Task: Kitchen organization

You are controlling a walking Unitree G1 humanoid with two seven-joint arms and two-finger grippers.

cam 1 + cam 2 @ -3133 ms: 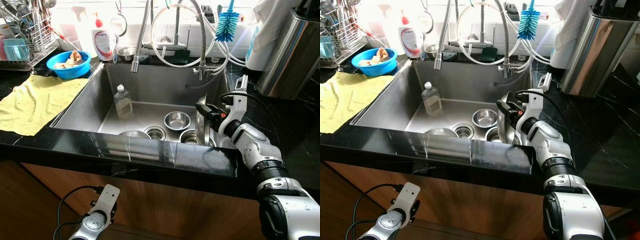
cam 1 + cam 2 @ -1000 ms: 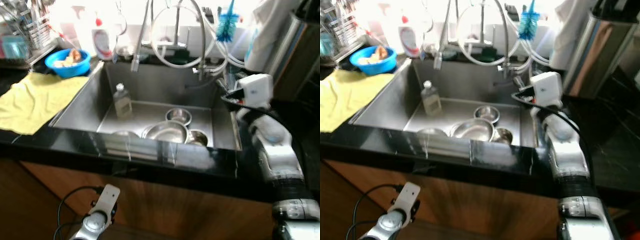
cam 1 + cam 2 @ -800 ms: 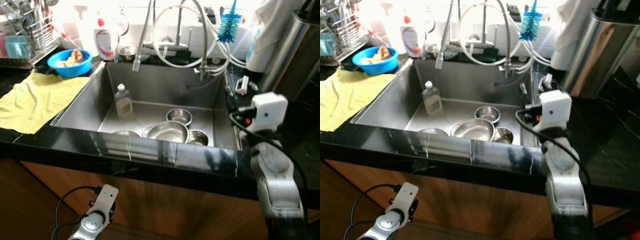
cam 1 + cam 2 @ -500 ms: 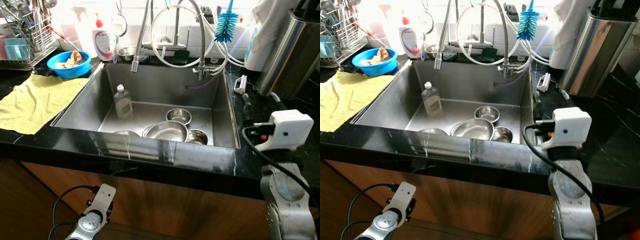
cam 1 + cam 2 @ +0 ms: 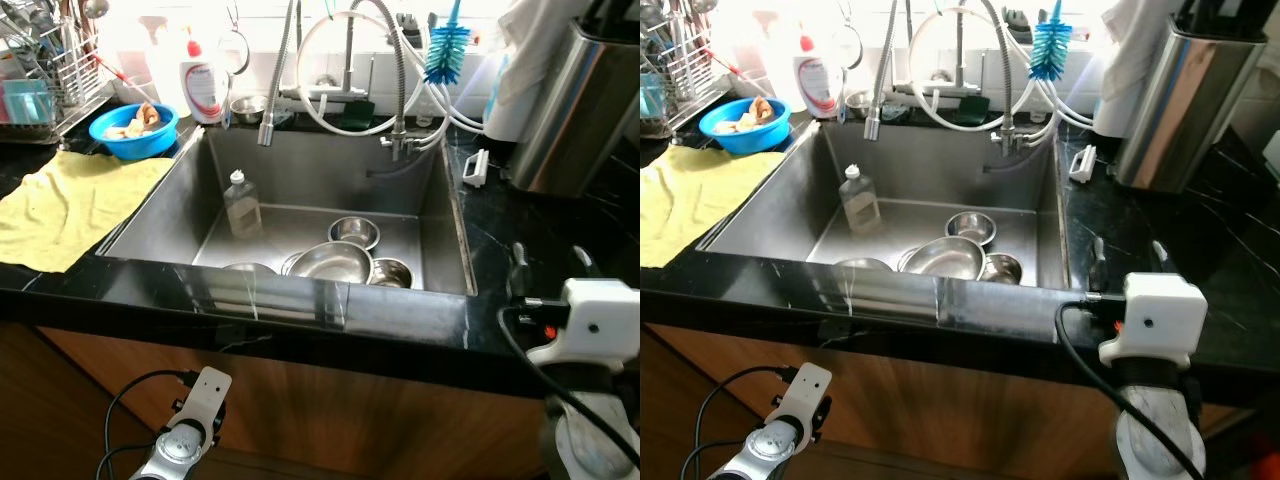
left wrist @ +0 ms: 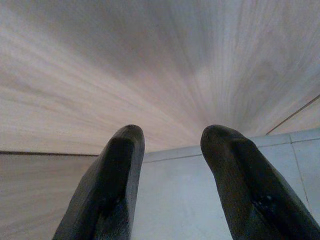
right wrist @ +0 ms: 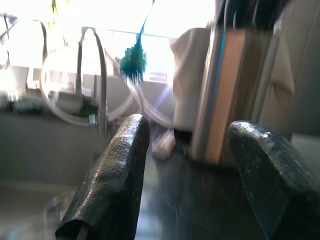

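Observation:
Several steel bowls lie in the sink: a large bowl at the middle front, a small bowl behind it, and another small bowl to its right. A clear bottle stands at the sink's left. My right gripper is open and empty, hovering over the black counter to the right of the sink; its right wrist view looks along the open fingers toward the tap. My left gripper hangs open and idle low beside the wooden cabinet front.
A yellow cloth covers the left counter, with a blue bowl and a dish rack behind it. Tap hoses, a soap bottle and a blue brush line the back. A tall steel canister stands at the right.
The right gripper held a large steel bowl on edge in the sink; the bowl now lies flat there. The gripper let go and pulled back over the right counter.

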